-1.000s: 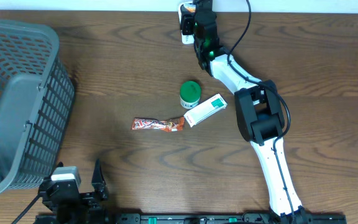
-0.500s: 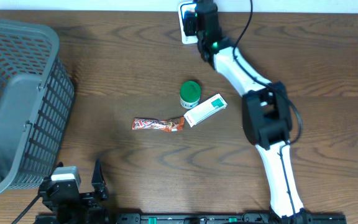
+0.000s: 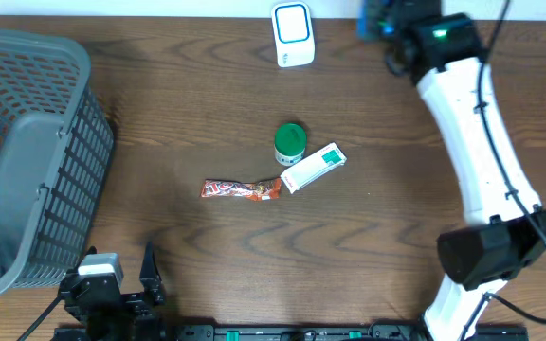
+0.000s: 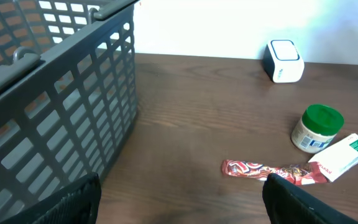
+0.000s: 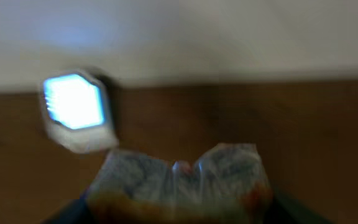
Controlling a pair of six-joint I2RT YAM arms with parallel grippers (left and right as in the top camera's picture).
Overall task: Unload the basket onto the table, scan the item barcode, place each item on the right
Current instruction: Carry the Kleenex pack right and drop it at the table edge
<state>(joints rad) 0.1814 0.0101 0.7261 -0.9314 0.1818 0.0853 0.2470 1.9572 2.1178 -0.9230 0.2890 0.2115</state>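
Right end effector (image 3: pixel 379 21) swung right off scanner (image 3: pixel 293 35), gripping packet (image 5: pixel 179 180).

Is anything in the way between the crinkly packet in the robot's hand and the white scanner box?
Nothing visible. The right hand holds the packet, and only bare table lies between it and the scanner.

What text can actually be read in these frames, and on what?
Nothing can be quoted; no text is legible.
On the box: green print, too small.
On the jar: label too small.
On the red wrapper: lettering too small.
On the scanner: no readable marking.
On the packet, right wrist view: blurred.
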